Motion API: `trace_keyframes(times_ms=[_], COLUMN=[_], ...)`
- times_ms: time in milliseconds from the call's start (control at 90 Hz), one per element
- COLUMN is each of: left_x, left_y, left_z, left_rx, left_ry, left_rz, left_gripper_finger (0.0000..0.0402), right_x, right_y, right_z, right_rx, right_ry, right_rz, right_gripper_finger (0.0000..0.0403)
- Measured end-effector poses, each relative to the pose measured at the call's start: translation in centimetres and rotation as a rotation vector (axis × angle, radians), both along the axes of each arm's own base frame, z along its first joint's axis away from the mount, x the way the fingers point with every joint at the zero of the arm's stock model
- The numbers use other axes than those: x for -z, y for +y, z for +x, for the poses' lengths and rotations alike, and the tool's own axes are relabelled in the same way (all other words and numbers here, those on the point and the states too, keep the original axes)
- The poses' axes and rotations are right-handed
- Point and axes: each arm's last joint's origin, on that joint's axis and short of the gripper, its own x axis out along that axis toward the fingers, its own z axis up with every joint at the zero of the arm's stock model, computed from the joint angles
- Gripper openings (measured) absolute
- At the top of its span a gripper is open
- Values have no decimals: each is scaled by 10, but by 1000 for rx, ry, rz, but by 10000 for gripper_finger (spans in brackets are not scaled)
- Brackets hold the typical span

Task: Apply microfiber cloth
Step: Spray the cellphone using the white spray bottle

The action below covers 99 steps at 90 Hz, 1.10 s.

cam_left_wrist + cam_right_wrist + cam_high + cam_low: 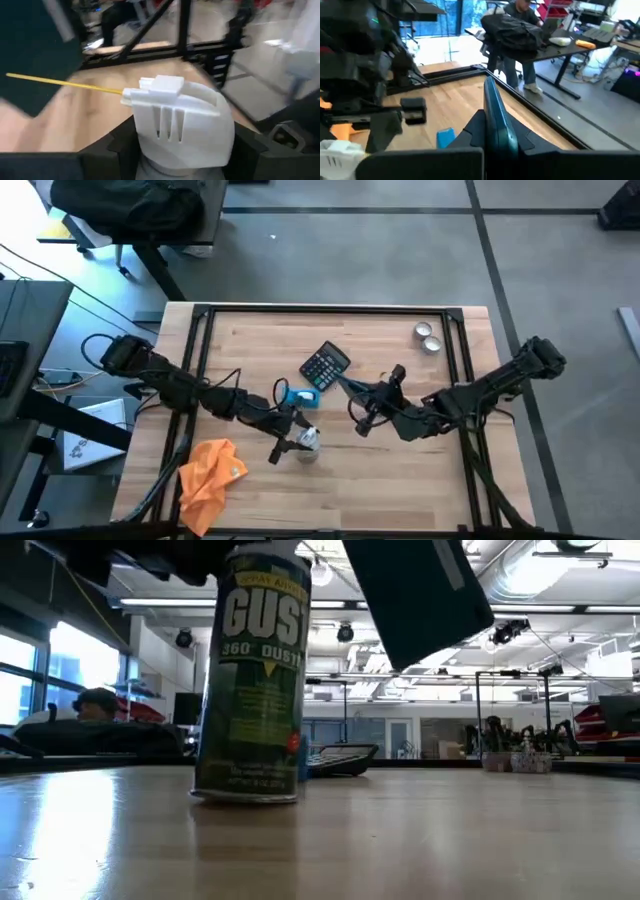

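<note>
Orange microfiber cloth [210, 470] lies untouched at table's 7 o'clock; wiping has not begun. Left gripper [292, 435] clamps the duster can [306, 442]. Right gripper [362, 402] grips a dark tablet-like panel [496, 120].

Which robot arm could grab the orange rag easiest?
Probably left. The soft orange fabric cloth lies nearest the left pincer, though that grips a green spray can. The right pincer is farther off, holding a flat dark slab.

Duster can [252, 680]: upright on the bench [400, 840], green label, near the middle
Calculator [340, 758]: farther back, behind the can
Dark slab [418, 595]: tilted, hanging above
Person [95, 705]: seated in the room beyond
</note>
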Motion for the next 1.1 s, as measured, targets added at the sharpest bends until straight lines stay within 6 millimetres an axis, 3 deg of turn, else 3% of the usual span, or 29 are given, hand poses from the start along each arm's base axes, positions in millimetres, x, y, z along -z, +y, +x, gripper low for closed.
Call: trace_keyframes(times_ms=[200, 367, 544, 678, 933, 1011, 1100], left_x=[-3, -3, -3, -4, -1, 1, 2], left_y=[-6, -16, -20, -21, -21, -19, -19], left_z=[-9, -12, -14, -15, -15, -16, -16], left_rx=[-169, -160, -172, -175, -176, -226, -243], left_ry=[2, 0, -1, -4, 28, 46, 56], left_rz=[72, 56, 31, 33, 13, 22, 23], left_gripper_finger=[201, 178, 178, 178, 267, 256, 213], right_x=[0, -1, 0, 11, 31, 26, 19], right_y=[-10, -23, -46, -65, -83, -83, -83], right_z=[5, 14, 38, 60, 76, 73, 71], right_rx=[17, -15, -135, -219, -214, -206, -204], right_ry=[4, 68, 51, 34, 59, 45, 7], right_rz=[3, -91, -125, -120, -89, -93, -88], right_gripper_finger=[1, 1, 1, 1, 1, 1, 1])
